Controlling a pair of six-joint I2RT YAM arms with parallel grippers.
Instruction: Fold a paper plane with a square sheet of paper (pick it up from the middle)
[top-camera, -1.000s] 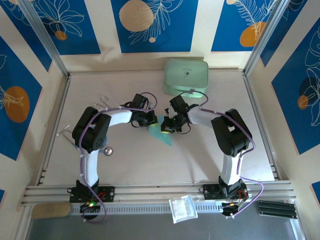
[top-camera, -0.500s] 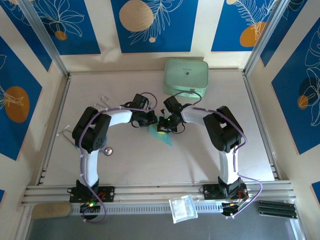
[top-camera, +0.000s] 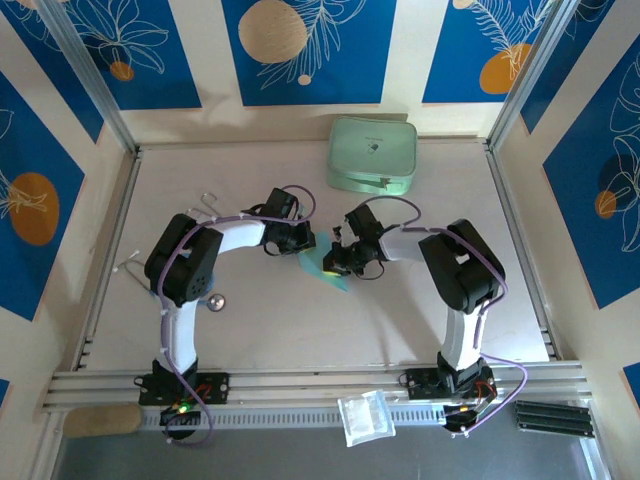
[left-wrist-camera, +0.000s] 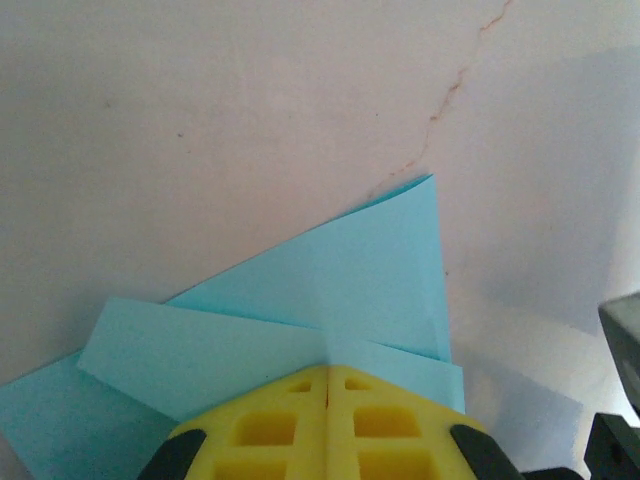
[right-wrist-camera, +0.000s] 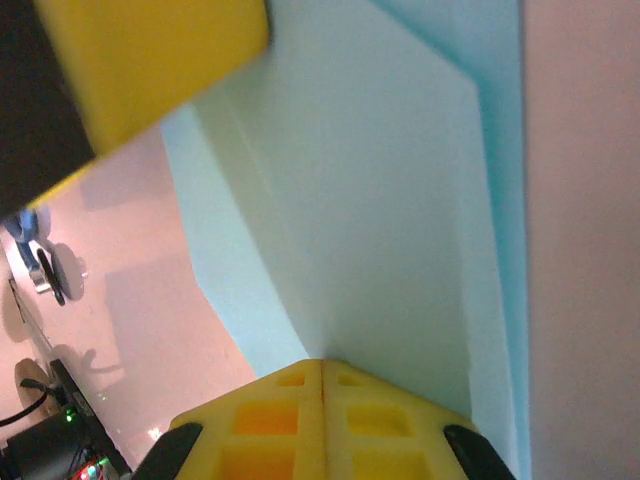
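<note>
Left pincer (top-camera: 303, 244) is clamped fully closed, tips down on the half-folded sky-blue paper sheet (top-camera: 325, 272). Right pincer (top-camera: 337, 262) is closed tight too, pressing from the opposite side. The sheet lies flat mid-surface, well apart from the mint-green case (top-camera: 372, 155) near the far edge.

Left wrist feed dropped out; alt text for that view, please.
The yellow left claw, shut, sits at the bottom edge over the folded sky-blue paper, one corner pointing up-right across the pale table.
</note>
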